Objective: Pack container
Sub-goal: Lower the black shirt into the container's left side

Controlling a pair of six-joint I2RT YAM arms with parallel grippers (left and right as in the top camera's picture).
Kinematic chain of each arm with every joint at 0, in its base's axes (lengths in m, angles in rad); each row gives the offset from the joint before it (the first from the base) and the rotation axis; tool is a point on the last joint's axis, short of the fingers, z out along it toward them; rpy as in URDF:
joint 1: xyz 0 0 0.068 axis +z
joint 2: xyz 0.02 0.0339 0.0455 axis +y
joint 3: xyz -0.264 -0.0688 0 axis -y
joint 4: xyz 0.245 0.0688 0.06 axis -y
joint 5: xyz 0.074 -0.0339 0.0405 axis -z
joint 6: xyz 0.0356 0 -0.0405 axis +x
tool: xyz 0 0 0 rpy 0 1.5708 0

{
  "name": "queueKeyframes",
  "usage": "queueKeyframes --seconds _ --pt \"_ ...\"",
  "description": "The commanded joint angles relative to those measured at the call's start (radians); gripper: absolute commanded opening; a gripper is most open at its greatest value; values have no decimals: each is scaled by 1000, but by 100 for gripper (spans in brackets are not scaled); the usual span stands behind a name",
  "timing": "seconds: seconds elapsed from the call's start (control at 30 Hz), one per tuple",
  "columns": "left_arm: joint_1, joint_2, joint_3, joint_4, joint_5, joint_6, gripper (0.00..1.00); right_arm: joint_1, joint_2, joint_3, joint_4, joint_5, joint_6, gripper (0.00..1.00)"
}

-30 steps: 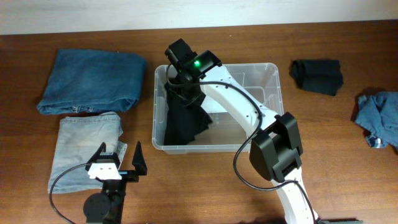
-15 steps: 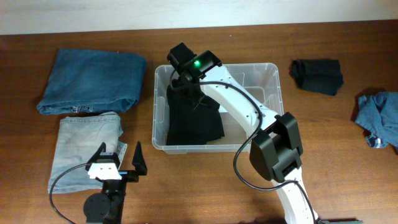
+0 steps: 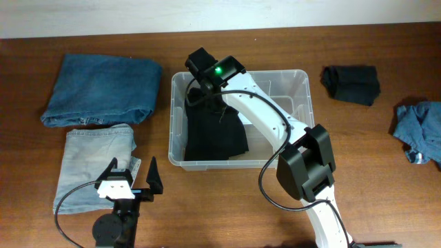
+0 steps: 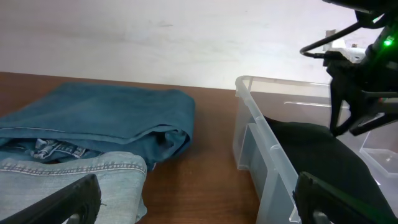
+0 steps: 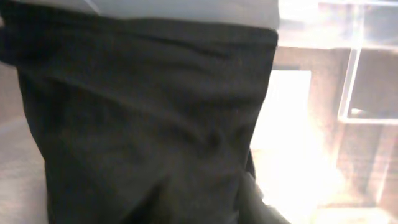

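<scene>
Lying in the container (image 3: 293,86), a white label (image 5: 285,118), perhaps blank; blurred.

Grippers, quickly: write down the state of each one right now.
Left gripper: open, holding nothing.
Right gripper: above the black garment in the container; open or shut cannot be told.

White arm links (image 3: 265,114), black joints, green light (image 3: 219,69), black cables (image 3: 262,180).

Garment (image 3: 213,138) in left half of container (image 3: 304,83), denim (image 3: 103,89) behind jeans (image 3: 93,165) at left, bundle (image 3: 353,84), rag (image 3: 420,131) at right
</scene>
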Motion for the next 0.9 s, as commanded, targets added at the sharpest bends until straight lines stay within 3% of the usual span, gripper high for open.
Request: queueKeyframes --seconds 0.0,0.23,0.47,0.87 --pt "4 -4 -2 -8 1 16 99 11 5 -14 0 19 -16 12" --pt "4 -4 -2 -8 1 16 99 10 5 -164 77 3 -15 5" --pt "4 -4 -2 -8 1 16 99 10 5 -279 156 -52 -16 4" --pt "4 -4 -2 -8 1 16 100 11 1 -23 23 -117 -29 4"
